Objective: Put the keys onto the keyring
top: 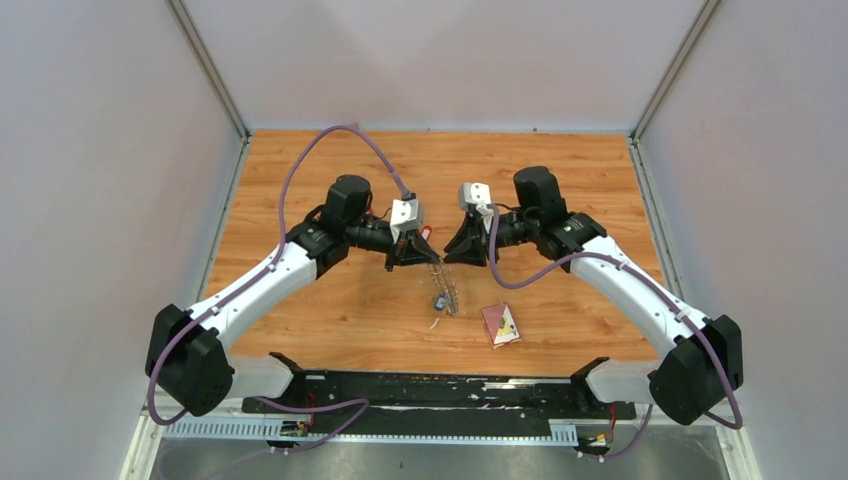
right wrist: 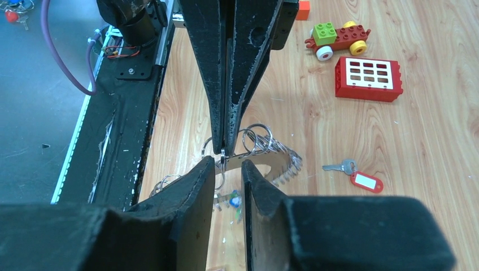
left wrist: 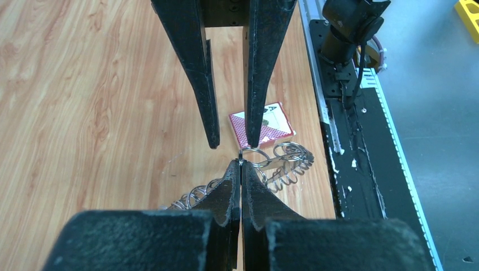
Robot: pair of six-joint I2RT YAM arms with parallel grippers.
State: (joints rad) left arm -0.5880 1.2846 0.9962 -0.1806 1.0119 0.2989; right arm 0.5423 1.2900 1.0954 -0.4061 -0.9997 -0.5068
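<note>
From where I stood, the two arms met over the middle of the wooden table (top: 330,310), tip to tip. The left arm (top: 290,265) had its jaws shut tight, pinching the keyring (right wrist: 271,158) at a small wire loop on its near edge. The right arm (top: 620,275) faced it with its jaws parted, one on each side of the same spot on the ring, with a clear gap between them and nothing clamped.

The keyring hung between the two arms, its fringed silvery rim trailing away towards the near edge of the table. I could not tell whether its lower end rested on the wood.

One key (right wrist: 338,166) with a red tag (right wrist: 367,182) lay flat on the table just beyond the ring, apart from it. Small blue and green tags (right wrist: 234,200) showed under the ring, but I could not tell whether their keys were threaded on it.

A maroon-and-white pack of playing cards (left wrist: 277,130) lay near the ring on the right arm's side. Farther off on the left arm's side sat a red block with white squares (right wrist: 368,79) and a little toy-brick car (right wrist: 338,39).
</note>
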